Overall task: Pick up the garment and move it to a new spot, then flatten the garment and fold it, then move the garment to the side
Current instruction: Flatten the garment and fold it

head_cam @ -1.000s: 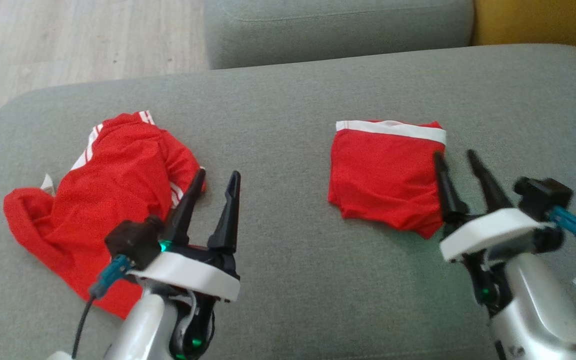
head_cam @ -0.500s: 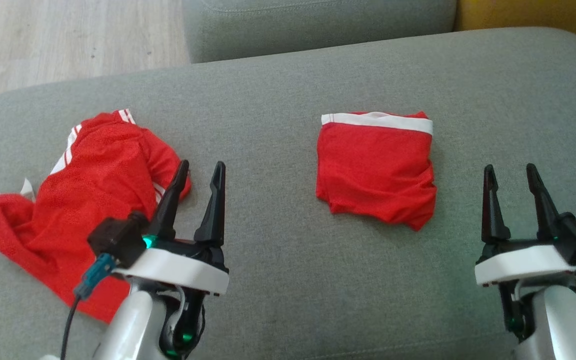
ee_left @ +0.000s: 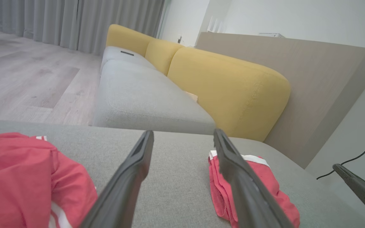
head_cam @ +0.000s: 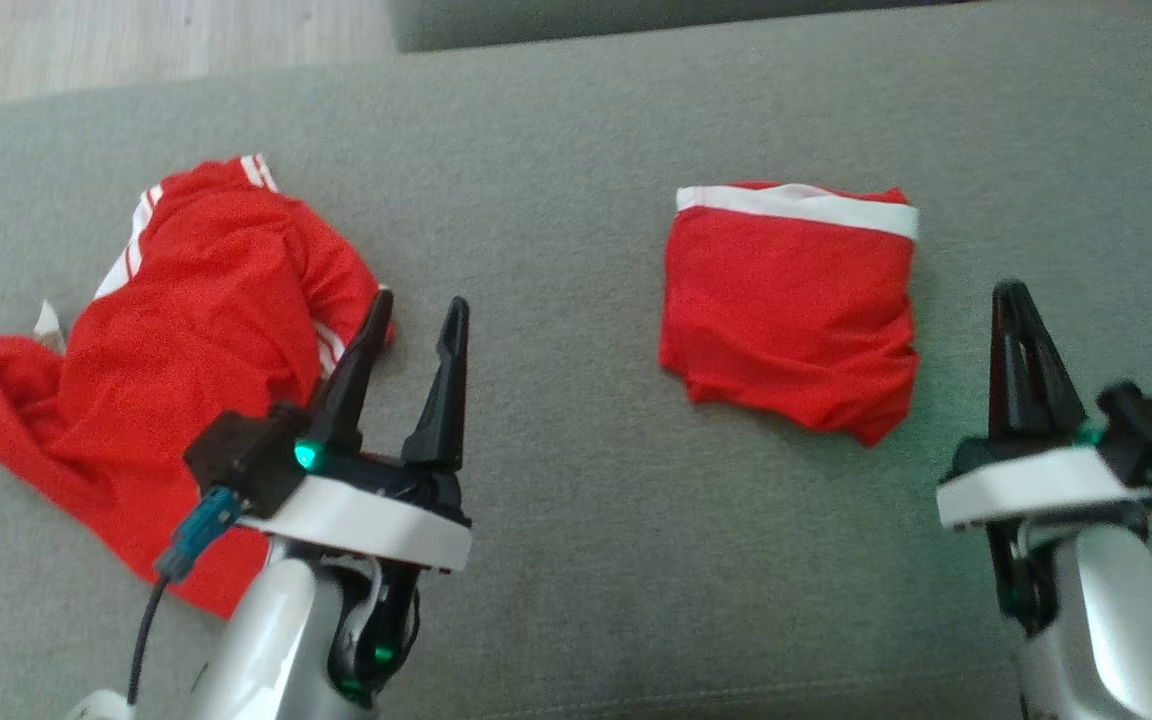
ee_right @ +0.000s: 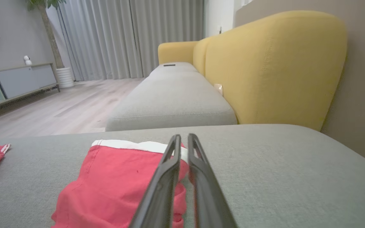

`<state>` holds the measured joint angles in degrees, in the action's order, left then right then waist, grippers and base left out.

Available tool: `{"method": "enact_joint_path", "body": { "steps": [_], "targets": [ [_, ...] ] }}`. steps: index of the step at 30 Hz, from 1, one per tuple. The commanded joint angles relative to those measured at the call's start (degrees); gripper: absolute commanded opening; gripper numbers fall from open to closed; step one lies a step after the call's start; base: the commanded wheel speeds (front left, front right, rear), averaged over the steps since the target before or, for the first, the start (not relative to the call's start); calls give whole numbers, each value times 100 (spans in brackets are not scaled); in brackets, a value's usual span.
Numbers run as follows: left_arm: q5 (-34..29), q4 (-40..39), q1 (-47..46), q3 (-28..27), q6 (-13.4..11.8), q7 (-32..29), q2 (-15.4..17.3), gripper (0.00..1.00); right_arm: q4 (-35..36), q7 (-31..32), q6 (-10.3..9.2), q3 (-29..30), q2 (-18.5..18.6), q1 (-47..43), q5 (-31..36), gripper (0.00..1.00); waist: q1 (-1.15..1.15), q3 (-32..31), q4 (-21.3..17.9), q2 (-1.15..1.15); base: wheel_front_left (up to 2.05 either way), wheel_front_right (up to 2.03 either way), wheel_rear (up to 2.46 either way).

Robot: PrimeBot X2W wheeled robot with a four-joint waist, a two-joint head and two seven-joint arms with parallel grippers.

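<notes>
The folded shorts point(head_cam: 791, 310) seem done; next, the wide-spread, empty left tool point(head_cam: 421, 297) must grasp the crumpled shorts point(head_cam: 206, 330); right tool point(head_cam: 1012, 292) pinched together, empty.

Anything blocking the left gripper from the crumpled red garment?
Nothing visible. Left gripper, jaws open, sits right beside the crumpled red garment on the grey cushion; the folded red garment lies apart, to the right.

Bare lane of cushion point(head_cam: 536, 250) btwn crumpled garment point(head_cam: 186, 330) & folded garment point(head_cam: 786, 310)
</notes>
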<state>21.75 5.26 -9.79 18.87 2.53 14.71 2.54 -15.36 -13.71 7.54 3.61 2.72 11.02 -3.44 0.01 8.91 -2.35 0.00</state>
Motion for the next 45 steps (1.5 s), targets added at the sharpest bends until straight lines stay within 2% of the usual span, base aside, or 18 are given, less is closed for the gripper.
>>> {"method": "enact_joint_path", "body": {
  "steps": [1,7,17,23,28,33,37,40,45],
  "targets": [
    [-19,-228,-297,-117,3,29,33,100,121,-12,-5,-190,17,378,95,0,-1,198,167,0,0,0,0],
    [44,-171,-472,45,25,29,33,100,-599,266,-5,-125,16,1043,330,0,-1,488,489,0,0,0,0],
    [94,-153,-635,201,11,29,33,100,-2608,572,-5,863,17,2134,1121,0,-1,772,870,0,0,0,0],
    [112,-127,-676,228,2,29,33,100,-3261,344,-5,1147,16,2558,1395,0,-1,777,932,0,0,0,0],
    [136,-95,-656,240,-13,29,33,100,-3285,4,-5,949,16,2709,1357,0,-1,701,942,0,0,0,0],
    [178,-107,-642,269,-36,29,33,100,-3300,-103,-5,204,16,2785,822,0,-1,657,969,0,0,0,0],
    [194,-130,-641,280,-45,29,33,100,-3609,-30,-5,-285,16,2834,580,0,-1,686,998,0,0,0,0],
    [191,-122,-641,283,-47,29,33,100,-4030,267,-5,-466,16,2890,499,0,-1,699,1008,0,0,0,0],
    [177,-86,-628,202,-47,29,33,100,-4212,119,-5,-524,16,2985,380,0,-1,621,947,0,0,0,0]
  ]
}}
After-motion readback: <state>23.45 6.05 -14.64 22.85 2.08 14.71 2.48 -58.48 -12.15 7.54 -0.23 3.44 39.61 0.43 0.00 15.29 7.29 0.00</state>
